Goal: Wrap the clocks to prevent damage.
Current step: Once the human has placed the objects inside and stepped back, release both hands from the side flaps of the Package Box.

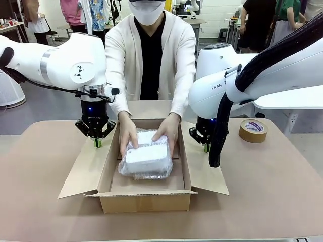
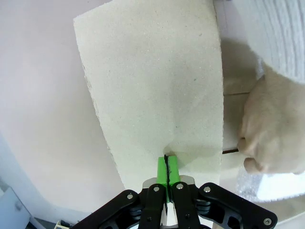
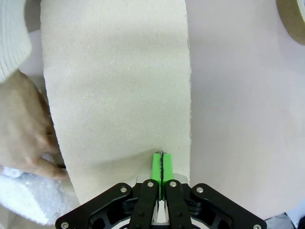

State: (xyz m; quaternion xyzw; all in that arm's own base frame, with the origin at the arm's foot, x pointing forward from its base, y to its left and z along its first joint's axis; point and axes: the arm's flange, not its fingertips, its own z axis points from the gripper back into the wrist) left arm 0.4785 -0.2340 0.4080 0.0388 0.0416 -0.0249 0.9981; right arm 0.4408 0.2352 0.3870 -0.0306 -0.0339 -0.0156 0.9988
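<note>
Clocks (image 1: 146, 159) in box (image 1: 146, 201); beige table (image 1: 267, 194); people (image 1: 258, 22) behind.

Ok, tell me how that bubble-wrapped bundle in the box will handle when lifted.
Probably slippery and squashy: the bundle is covered in crinkly wrap. Bulky for one grip, perhaps: the person's hands hold it from both sides. It lies flat in the cardboard box, so rolling seems unlikely.

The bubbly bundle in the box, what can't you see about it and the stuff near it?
- Front view: the crinkly wrap hides what is inside the bundle, so how many things it holds cannot be told.
- Front view: the person's hands cover the bundle's far corners.
- Right wrist view: the tape roll is cut off by the picture's top corner.
</note>
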